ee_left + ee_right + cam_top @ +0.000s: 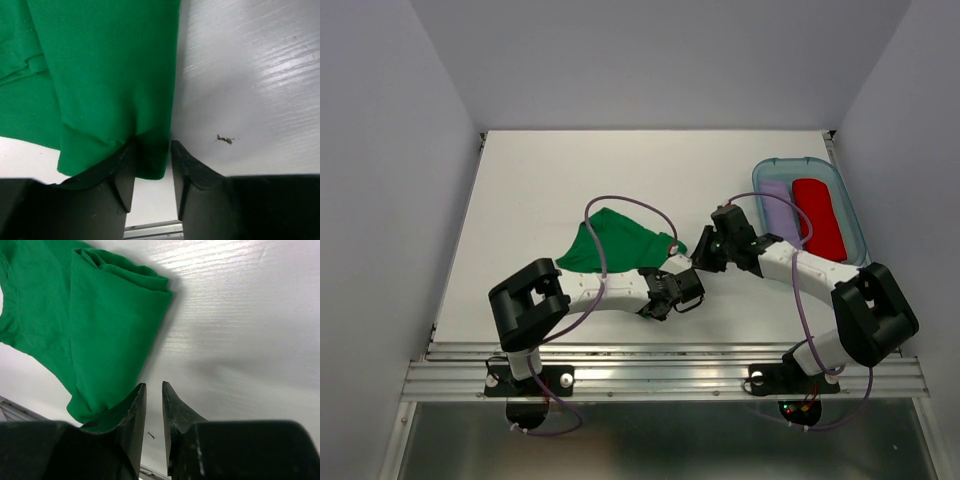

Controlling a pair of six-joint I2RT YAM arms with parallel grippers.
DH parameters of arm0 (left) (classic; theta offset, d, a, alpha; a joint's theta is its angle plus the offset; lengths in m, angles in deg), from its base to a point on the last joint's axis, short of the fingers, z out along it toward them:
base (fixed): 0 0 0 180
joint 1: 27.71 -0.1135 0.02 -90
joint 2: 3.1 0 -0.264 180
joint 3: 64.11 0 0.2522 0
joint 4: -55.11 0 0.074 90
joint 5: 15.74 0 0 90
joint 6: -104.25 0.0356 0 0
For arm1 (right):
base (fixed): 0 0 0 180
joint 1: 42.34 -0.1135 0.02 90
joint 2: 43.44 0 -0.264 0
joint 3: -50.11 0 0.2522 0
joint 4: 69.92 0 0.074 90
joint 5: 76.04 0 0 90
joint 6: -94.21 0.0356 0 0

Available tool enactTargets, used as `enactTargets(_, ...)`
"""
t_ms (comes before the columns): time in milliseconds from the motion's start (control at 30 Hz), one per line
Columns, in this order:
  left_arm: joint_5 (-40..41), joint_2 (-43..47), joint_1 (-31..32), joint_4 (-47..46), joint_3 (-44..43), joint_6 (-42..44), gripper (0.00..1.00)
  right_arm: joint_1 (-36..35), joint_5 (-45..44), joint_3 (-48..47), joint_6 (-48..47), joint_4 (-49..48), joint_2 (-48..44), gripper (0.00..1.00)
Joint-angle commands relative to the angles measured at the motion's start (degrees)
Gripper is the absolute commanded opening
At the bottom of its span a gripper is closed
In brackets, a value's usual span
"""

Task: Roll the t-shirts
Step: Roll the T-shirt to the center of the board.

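Plainly, slip risk: the left gripper (153, 150) had only a thin edge of the shirt (615, 245) between its part-open jaws; a hard tug could have pulled that soft cloth free
Roll risk: the shirt sat as an uneven, folded-over wedge rather than flat, so a roll begun from there would likely have come out lopsided
Snag risk: the right gripper (153, 390), jaws a narrow slit apart and empty, sat just beside a fold; a sideways move could have dragged it
Shirt place: mid-table (570, 170), left of both grippers, well apart from the bin (847, 195)
Shirt to left gripper: edge between the jaws
Shirt to right gripper: below and beside one finger, none in the slit
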Motion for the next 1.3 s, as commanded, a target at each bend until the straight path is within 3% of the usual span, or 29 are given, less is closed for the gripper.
enactTargets(0,2.29,-1.59,0.11,0.72,-1.42,-0.14,0.47,0.22,0.05,-0.03,0.41,-1.7,-1.5,0.25)
enactTargets(133,2.38,-2.65,-0.06,-0.42,-0.71,-0.14,0.44,0.22,0.84,0.67,0.68,-1.88,-1.5,0.28)
enactTargets(200,1.77,-2.65,-0.59,-1.73,-0.1,0.12,0.34,0.22,1.71,1.02,0.76,-2.05,-1.59,0.32)
enactTargets(267,0.37,-1.6,-1.2,-3.23,0.43,0.65,0.2,0.22,2.25,1.46,0.94,-2.4,-1.68,0.47)
enactTargets(300,-2.25,-0.9,-1.99,-4.11,1.3,1.0,0.04,0.22,2.77,1.63,1.11,-2.84,-2.03,0.55)
enactTargets(333,-4.02,1.37,-2.43,-6.55,2.53,2.31,0.0,0.22,3.73,1.81,1.29,-3.8,-2.12,0.71)
enactTargets(433,-11.3,6.82,-4.79,-12.43,5.25,3.81,0.0,0.22,6.53,2.07,3.21,-7.13,-1.25,0.87)
enactTargets(533,-15.45,10.52,-7.17,-15.0,7.37,4.43,0.0,0.22,8.57,2.78,5.24,-10.39,0.07,0.92)
enactTargets(667,-21.77,15.19,-10.34,-18.17,10.7,4.78,0.0,0.22,10.77,4.01,7.97,-17.16,2.62,0.93)
enactTargets(1000,-27.32,18.27,-13.07,-22.04,14.49,3.99,0.0,0.22,12.97,3.75,12.01,-26.22,10.0,0.89)
enactTargets(1200,-28.2,18.09,-13.42,-22.84,14.75,3.9,0.0,-0.31,13.06,2.6,14.73,-32.46,14.57,0.74)
enactTargets(1267,-28.38,18.36,-13.51,-22.84,14.76,3.99,0.0,-0.31,12.88,2.17,15.09,-34.22,16.51,0.59)
